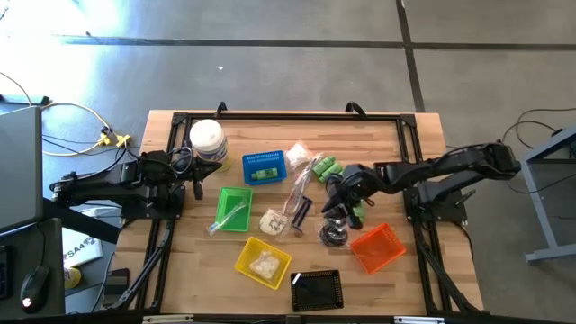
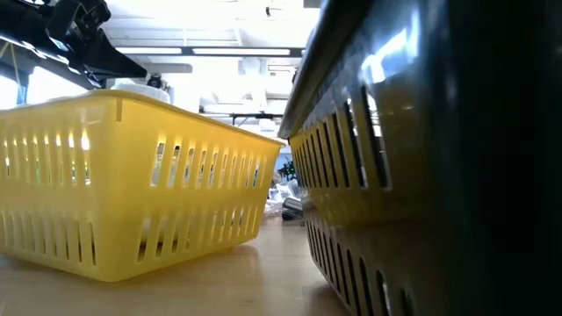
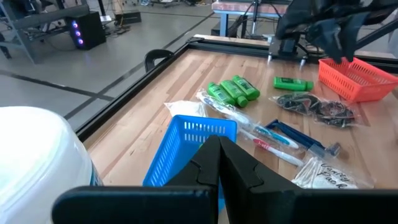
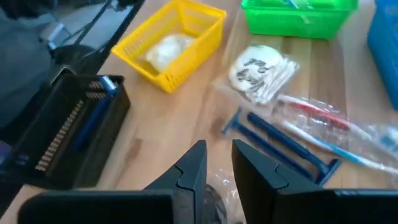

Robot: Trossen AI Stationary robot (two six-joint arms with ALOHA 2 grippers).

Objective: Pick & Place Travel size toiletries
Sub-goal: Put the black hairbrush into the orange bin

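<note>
While left jaws [image 3: 219, 163] rest shut, right jaws [image 4: 216, 169] narrowly parted over bag of black hair ties, grip unclear

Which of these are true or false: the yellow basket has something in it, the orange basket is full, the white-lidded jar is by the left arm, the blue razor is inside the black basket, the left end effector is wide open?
1. The yellow basket holds something pale. True.
2. The orange basket is full. False: nothing shows inside it.
3. The white-lidded jar stands near the left end effector. True.
4. The blue razor lies inside the black basket. False: it lies on the wooden table, beside the bagged toothbrush.
5. The left end effector is wide open. False: its fingers are shut together.
</note>
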